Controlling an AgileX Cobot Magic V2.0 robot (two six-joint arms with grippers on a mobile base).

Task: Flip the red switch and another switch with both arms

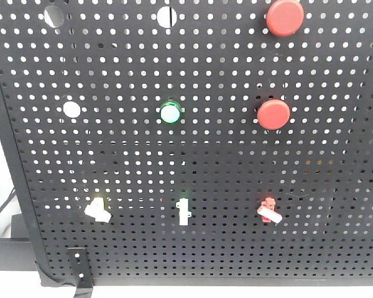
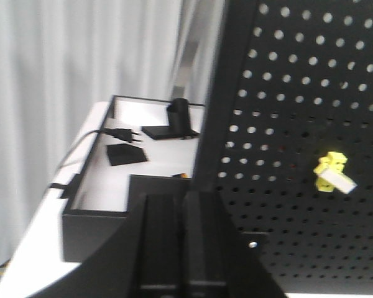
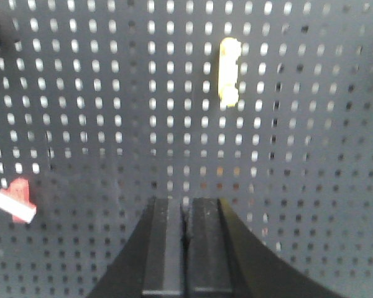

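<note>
The black pegboard (image 1: 193, 161) fills the front view. In the left wrist view its left edge runs down the middle of the frame. Past that edge, at the left of the frame, a black-walled tray (image 2: 93, 226) sits on a white surface before a pale curtain.

The left fingers (image 2: 165, 239) rise from the bottom centre of their view, pressed together and holding nothing. The right fingers (image 3: 168, 245) do the same in theirs. Neither pair touches the board or a switch.

Two round red buttons (image 1: 274, 113) and a lit green lamp (image 1: 170, 112) sit in the upper half of the front view, well above the toggles.

The row of toggles lies low. The yellow switch (image 1: 97, 210) is at lower left, a green-based toggle (image 1: 183, 211) in the middle, and the red switch (image 1: 268, 211) at lower right. In the left wrist view the yellow switch (image 2: 332, 172) lies to the right of the fingers. In the right wrist view the red switch (image 3: 15, 202) is at lower left. The pale piece at upper centre there is a yellow one, not the green toggle.

We judge both flips are still to do, since each pair of fingers stands off to one side of its lever. The board around each switch is bare, so there is open room. The left arm works near the board's edge and the tray wall.
</note>
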